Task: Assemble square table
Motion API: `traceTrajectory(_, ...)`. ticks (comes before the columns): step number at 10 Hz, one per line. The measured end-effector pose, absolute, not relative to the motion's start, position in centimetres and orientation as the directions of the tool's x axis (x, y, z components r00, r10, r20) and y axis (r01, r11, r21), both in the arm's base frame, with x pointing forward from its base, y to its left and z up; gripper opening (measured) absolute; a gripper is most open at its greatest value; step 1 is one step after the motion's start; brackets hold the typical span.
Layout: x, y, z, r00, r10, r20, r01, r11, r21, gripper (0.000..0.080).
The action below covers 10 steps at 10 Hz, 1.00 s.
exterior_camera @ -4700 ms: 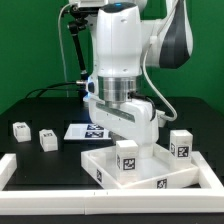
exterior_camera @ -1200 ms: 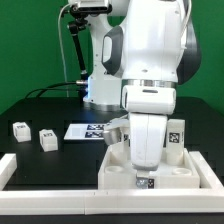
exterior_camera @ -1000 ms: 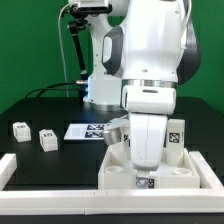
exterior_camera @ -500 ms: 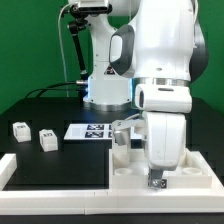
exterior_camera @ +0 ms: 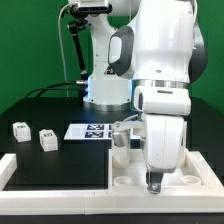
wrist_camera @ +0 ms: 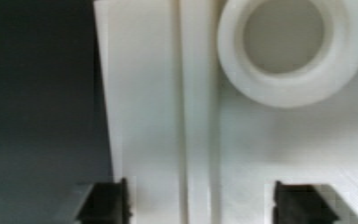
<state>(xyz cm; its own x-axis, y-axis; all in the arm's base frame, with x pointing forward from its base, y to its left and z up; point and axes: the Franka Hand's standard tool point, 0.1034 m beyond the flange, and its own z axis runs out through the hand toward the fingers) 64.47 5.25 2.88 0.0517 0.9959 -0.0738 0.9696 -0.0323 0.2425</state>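
Tags, black-white, mark legs [exterior_camera: 47, 138] and marker board [exterior_camera: 88, 132] on black table [exterior_camera: 60, 165]; green backdrop [exterior_camera: 30, 40]. Top [exterior_camera: 118, 162] lies at exterior view's right; gripper [exterior_camera: 153, 182] jaws apart, straddling its rim.

I count two loose legs [exterior_camera: 20, 129] [exterior_camera: 46, 138] on the table [exterior_camera: 60, 162], one square top [exterior_camera: 122, 166], one marker board [exterior_camera: 90, 131] and one end effector [exterior_camera: 155, 182].

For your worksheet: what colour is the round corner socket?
The socket is white, clearest in the wrist view.
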Motion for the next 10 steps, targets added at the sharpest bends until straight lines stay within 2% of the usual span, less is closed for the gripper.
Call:
traceTrajectory(1,64.5,5.2,2.9,0.052,0.996,-0.074,0.970,-0.033,0.242,0.0564)
traceTrajectory(2,64.5,5.2,2.9,0.053,0.996,-0.074,0.970,-0.033,0.242,0.0624)
traceTrajectory(7,64.5,5.1,2.9,0.054,0.996,-0.074,0.970,-0.035,0.242,0.0649)
traceTrajectory(8,64.6,4.9,3.4,0.059,0.995,-0.078,0.970,-0.039,0.238,0.0649)
traceTrajectory(10,64.2,3.7,7.3,0.077,0.993,-0.094,0.972,-0.054,0.227,0.0649)
